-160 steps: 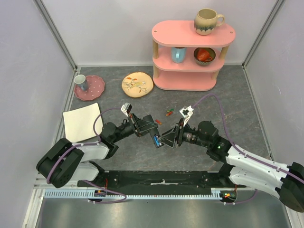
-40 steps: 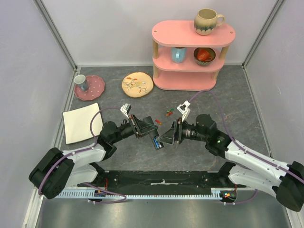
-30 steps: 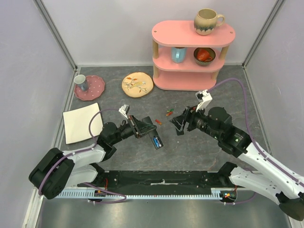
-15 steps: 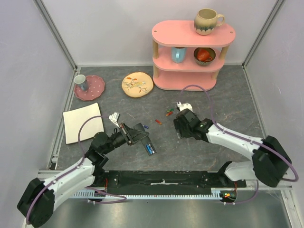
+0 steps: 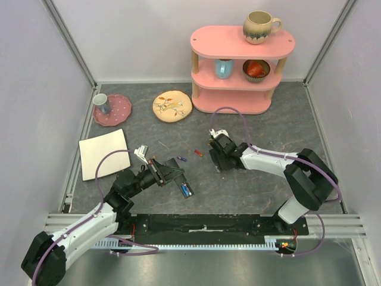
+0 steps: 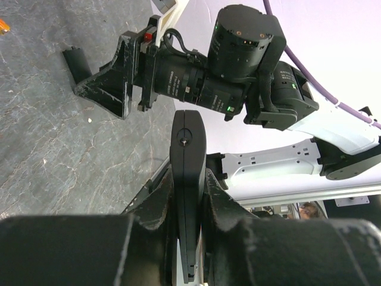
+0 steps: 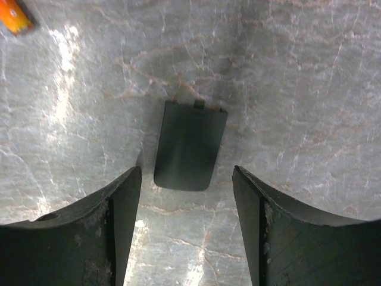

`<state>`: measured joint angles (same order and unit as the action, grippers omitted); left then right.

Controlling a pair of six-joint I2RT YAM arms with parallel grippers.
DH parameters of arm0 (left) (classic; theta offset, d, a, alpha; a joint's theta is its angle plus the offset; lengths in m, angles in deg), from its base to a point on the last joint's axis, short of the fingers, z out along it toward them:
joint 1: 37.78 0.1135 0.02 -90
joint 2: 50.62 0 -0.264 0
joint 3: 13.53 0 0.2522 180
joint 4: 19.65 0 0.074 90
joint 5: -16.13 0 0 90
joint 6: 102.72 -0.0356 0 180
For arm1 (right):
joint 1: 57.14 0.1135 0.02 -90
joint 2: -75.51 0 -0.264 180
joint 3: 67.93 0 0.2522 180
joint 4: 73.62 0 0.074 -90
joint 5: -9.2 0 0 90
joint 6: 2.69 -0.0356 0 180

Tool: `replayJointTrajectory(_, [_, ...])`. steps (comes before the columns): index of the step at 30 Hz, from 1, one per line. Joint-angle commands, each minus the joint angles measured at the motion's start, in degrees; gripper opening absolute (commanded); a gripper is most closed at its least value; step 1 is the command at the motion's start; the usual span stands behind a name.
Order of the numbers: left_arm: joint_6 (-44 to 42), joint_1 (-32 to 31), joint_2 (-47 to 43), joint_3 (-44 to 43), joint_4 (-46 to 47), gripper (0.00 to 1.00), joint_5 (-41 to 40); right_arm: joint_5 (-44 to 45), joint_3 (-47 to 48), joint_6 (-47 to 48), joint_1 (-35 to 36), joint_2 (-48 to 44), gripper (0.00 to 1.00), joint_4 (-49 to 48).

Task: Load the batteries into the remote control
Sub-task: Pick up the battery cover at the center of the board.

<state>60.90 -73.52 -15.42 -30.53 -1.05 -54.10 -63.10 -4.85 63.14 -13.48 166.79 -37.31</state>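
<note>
My left gripper [image 5: 171, 174] is shut on the long black remote control [image 5: 185, 188], holding it above the table; a blue cell shows in its open end. In the left wrist view the remote [image 6: 188, 140] stands edge-on between my fingers [image 6: 221, 202]. My right gripper [image 5: 218, 159] points down at the table, open, its fingers either side of a small short black rectangular piece [image 7: 190, 145] lying flat. An orange battery [image 7: 15, 15] lies just beyond it. A red battery [image 5: 199, 153] and a blue one [image 5: 183, 158] lie loose between the arms.
A pink three-tier shelf [image 5: 238, 98] with mugs and a bowl stands at the back right. A flowered plate [image 5: 172, 106], a pink plate [image 5: 119, 113] with a cup and a white square plate [image 5: 104, 154] lie to the left.
My right arm swung left and down to the table over the small black piece. My left arm pulled back toward the near left, still holding the remote.
</note>
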Motion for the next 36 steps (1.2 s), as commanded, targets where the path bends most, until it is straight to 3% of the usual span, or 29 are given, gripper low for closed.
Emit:
replayJointTrajectory(1, [-2.1,0.2,-0.3,0.8,2.2,0.02,-0.3,-1.7,2.0,1.2,-1.8,1.8,0.7,-4.1])
replayJointTrajectory(11, [-2.2,0.2,0.5,1.0,3.1,0.02,-1.1,-8.6,-0.5,2.0,-6.0,2.8,0.65,-7.4])
replayJointTrajectory(23, [-2.1,0.2,2.4,1.0,4.3,0.02,-1.0,-14.2,-2.8,0.8,-6.3,2.6,0.65,-4.5])
replayJointTrajectory(28, [-2.0,0.2,3.6,1.0,5.4,0.02,-0.6,-14.1,-2.3,1.3,-6.3,3.1,0.61,-1.7])
replayJointTrajectory(36, [-1.8,0.2,4.1,1.0,6.0,0.02,-0.4,-12.7,-1.6,1.3,-5.8,1.3,0.64,1.2])
